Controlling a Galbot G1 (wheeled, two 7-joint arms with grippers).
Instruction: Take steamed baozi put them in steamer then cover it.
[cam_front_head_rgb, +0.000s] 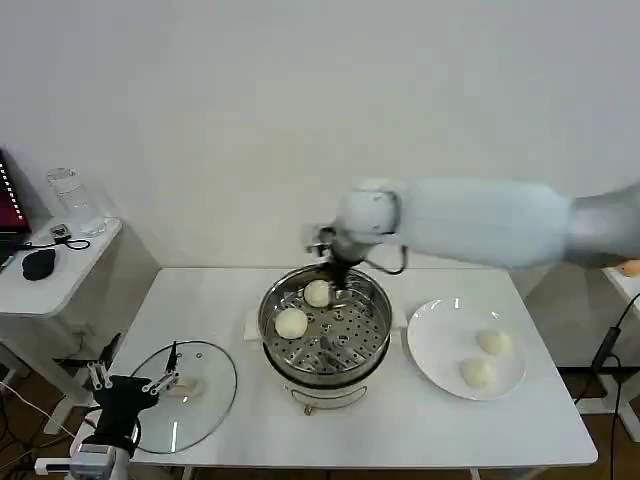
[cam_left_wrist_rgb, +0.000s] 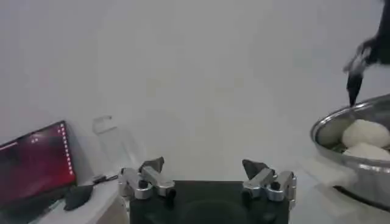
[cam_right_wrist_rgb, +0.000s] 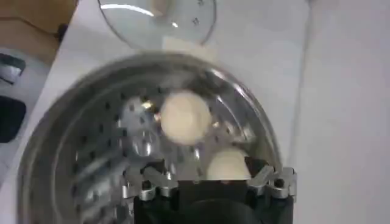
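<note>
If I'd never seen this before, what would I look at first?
Probably the shiny steamer in the middle of the table, with two buns on its holey tray. The right hand hangs over its back rim, right above one bun, fingers open. Two more buns wait on the white plate to the right, and the glass lid lies flat at the front left, beside the open left hand.
</note>
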